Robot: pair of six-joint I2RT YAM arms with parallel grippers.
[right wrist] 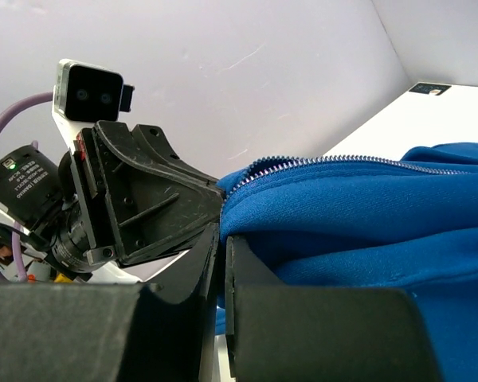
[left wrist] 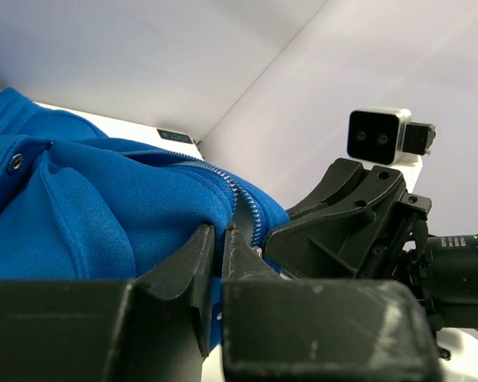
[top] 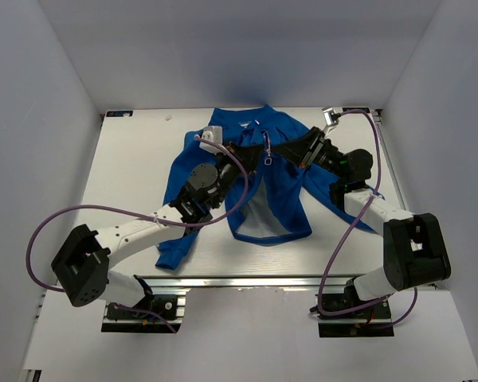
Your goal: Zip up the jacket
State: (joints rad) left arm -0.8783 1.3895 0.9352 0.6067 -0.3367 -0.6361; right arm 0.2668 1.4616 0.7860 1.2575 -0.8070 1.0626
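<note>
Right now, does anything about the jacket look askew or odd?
Yes. The jacket lies bunched: its lower front gapes in a V, showing pale lining, and one sleeve is crumpled close to the near edge of the table. The left gripper and right gripper have jaws shut on fabric beside the zipper.

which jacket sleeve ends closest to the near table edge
On the jacket, the sleeve by the left arm: its end lies almost at the table's near edge. The other sleeve is mostly hidden under the right arm, farther back.

Royal-blue jacket (top: 283, 199) (plain, silvery zipper teeth (right wrist: 342, 161)); white table (top: 127, 159); purple cables (top: 103, 208).
</note>
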